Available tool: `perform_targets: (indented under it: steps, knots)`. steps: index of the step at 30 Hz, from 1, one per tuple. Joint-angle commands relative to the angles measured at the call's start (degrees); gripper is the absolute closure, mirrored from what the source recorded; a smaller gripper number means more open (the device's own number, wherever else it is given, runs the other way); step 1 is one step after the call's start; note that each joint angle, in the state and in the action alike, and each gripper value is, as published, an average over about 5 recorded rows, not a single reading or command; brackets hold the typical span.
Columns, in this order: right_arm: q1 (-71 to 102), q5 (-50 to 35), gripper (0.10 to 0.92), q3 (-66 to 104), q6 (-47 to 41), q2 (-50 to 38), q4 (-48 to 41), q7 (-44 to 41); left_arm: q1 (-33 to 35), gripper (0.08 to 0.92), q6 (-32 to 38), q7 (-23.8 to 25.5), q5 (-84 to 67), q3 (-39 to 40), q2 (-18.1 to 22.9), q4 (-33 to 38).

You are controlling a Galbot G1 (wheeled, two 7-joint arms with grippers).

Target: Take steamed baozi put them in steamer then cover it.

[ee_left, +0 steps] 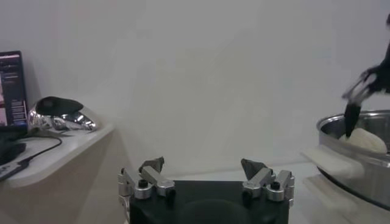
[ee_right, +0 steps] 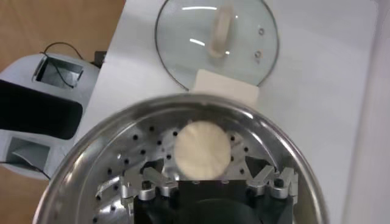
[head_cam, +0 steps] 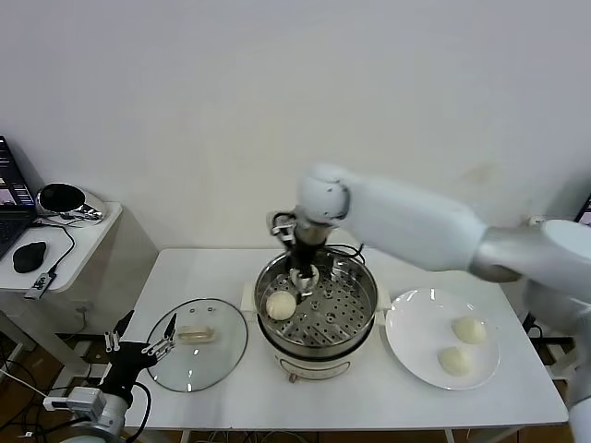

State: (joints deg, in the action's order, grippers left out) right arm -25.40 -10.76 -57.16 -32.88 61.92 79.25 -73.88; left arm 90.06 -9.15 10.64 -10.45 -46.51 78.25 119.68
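Note:
The steamer (head_cam: 319,318) stands mid-table, its perforated tray bare but for two baozi (head_cam: 281,305). My right gripper (head_cam: 305,281) hangs inside the pot just above and beside those buns. In the right wrist view its fingers are spread wide, open, with one baozi (ee_right: 202,150) lying free on the tray (ee_right: 109,176) between and ahead of them (ee_right: 203,163). Two more baozi (head_cam: 469,329) (head_cam: 454,360) rest on the white plate (head_cam: 402,341) to the right. The glass cover (head_cam: 222,355) lies flat left of the steamer. My left gripper (head_cam: 140,343) waits open at the table's left edge.
A low side table (head_cam: 83,231) at the far left carries a laptop (head_cam: 11,198), a mouse (head_cam: 30,257), cables and a shiny metal object (ee_left: 61,115). The steamer's rim (ee_left: 359,122) shows at the edge of the left wrist view. A wall stands close behind the table.

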Motion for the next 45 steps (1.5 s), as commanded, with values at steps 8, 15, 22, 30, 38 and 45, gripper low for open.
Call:
perform_targets:
  steps: [8, 15, 22, 30, 38, 45]
  knots:
    - [2.2, 9.3, 0.203, 6.1, 10.0, -33.3, 15.5, -4.8, 1.0, 0.177, -0.7, 0.4, 0.1, 0.5, 0.0, -0.2]
    - [16.9, 15.5, 0.203, 17.4, 12.8, -40.1, 16.6, -5.0, 1.2, 0.177, -0.8, 0.7, 1.1, 1.4, 0.1, -1.0]
    - [35.9, 21.9, 0.203, 30.2, 14.9, -40.7, 15.8, -3.9, 2.0, 0.177, -0.7, 0.7, 1.7, 1.4, 0.2, -1.6]
    - [47.0, 27.2, 0.203, 37.6, 17.2, -36.5, 9.6, -3.3, 2.7, 0.177, -0.9, 0.9, 3.2, 1.2, 1.0, -1.4]
    - [50.3, 29.2, 0.203, 38.3, 19.7, -34.3, 4.7, -2.2, 2.6, 0.177, -0.9, 1.0, 4.1, 1.2, 1.1, -2.2]
    - [51.5, 29.8, 0.203, 38.5, 20.1, -32.1, 2.2, -1.3, 2.4, 0.177, -0.9, 1.0, 4.5, 1.4, 1.2, -2.7]
